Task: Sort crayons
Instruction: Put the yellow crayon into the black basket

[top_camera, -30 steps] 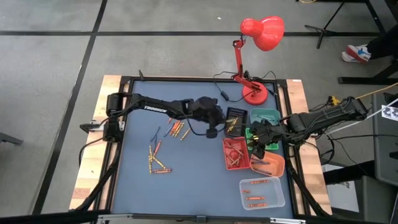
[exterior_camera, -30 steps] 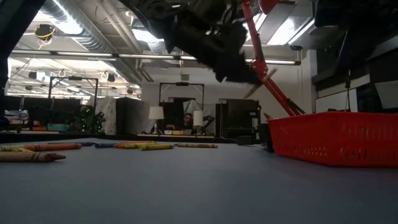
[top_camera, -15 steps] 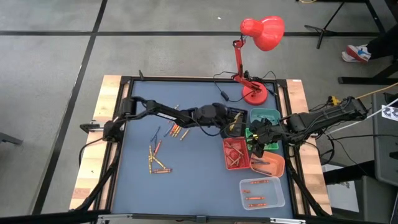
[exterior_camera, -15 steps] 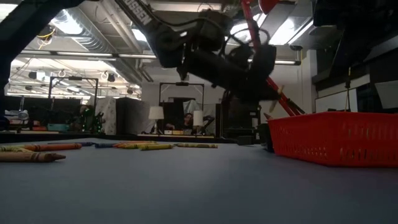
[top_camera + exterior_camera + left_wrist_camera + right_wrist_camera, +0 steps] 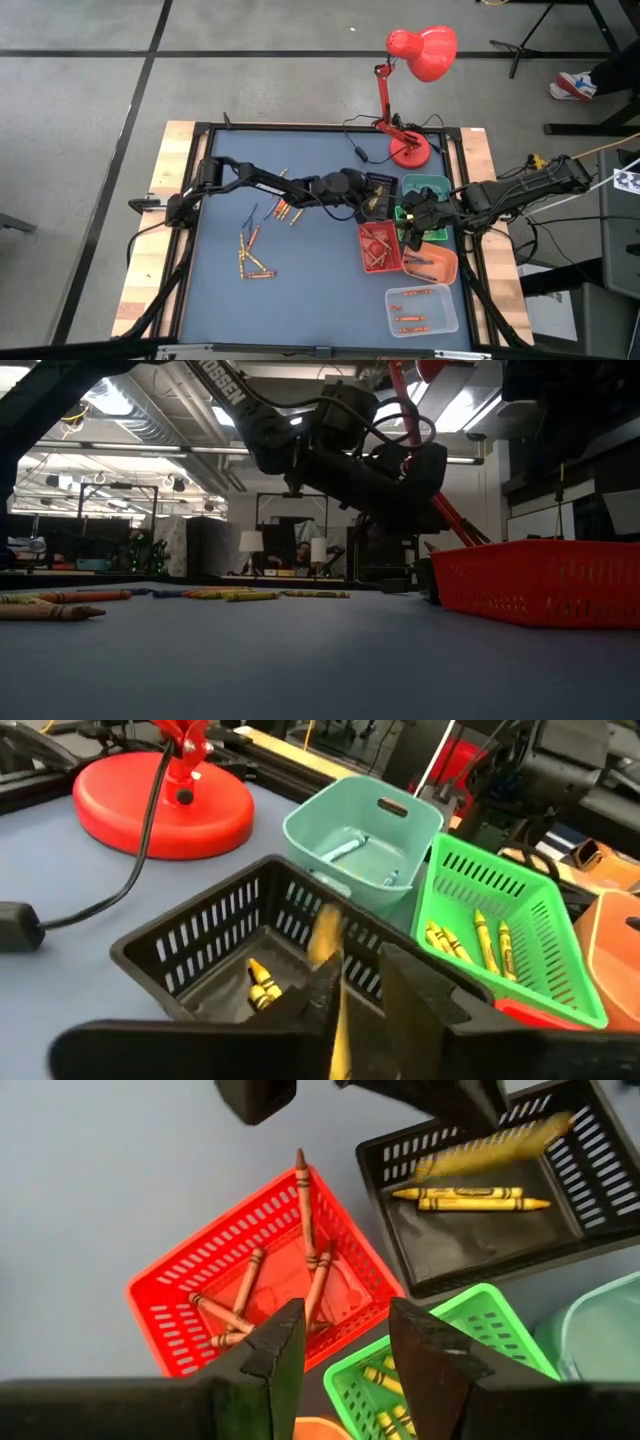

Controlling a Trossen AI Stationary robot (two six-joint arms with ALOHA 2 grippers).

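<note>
My left gripper (image 5: 372, 203) hangs over the black tray (image 5: 380, 188), fingers apart. A blurred yellow crayon (image 5: 326, 935) stands in the gap and sticks out past the fingertips; it also shows in the right wrist view (image 5: 490, 1145), above two yellow crayons (image 5: 470, 1199) on the tray floor. My right gripper (image 5: 345, 1350) is open and empty above the red tray (image 5: 270, 1295) and the green tray (image 5: 420, 1355). Loose crayons (image 5: 255, 255) lie flat on the blue mat at the left. My left gripper has the yellow crayon's near end (image 5: 340, 1025) along the inner side of one finger (image 5: 322, 995). The other finger (image 5: 410, 990) stands apart from it. The crayon points down and forward over the black tray. I cannot tell whether the finger still touches it.
A teal tray (image 5: 425, 186) with blue crayons, an orange tray (image 5: 435, 265) and a clear tray (image 5: 422, 310) stand at the right. A red lamp's base (image 5: 408, 152) and cable lie behind the trays. More loose crayons (image 5: 285, 208) lie mid-table.
My left gripper has gone toward the table's right edge, from beside the black tray to above it, and has sunk a little. The yellow crayon has come along with it and now shows blurred over the tray.
</note>
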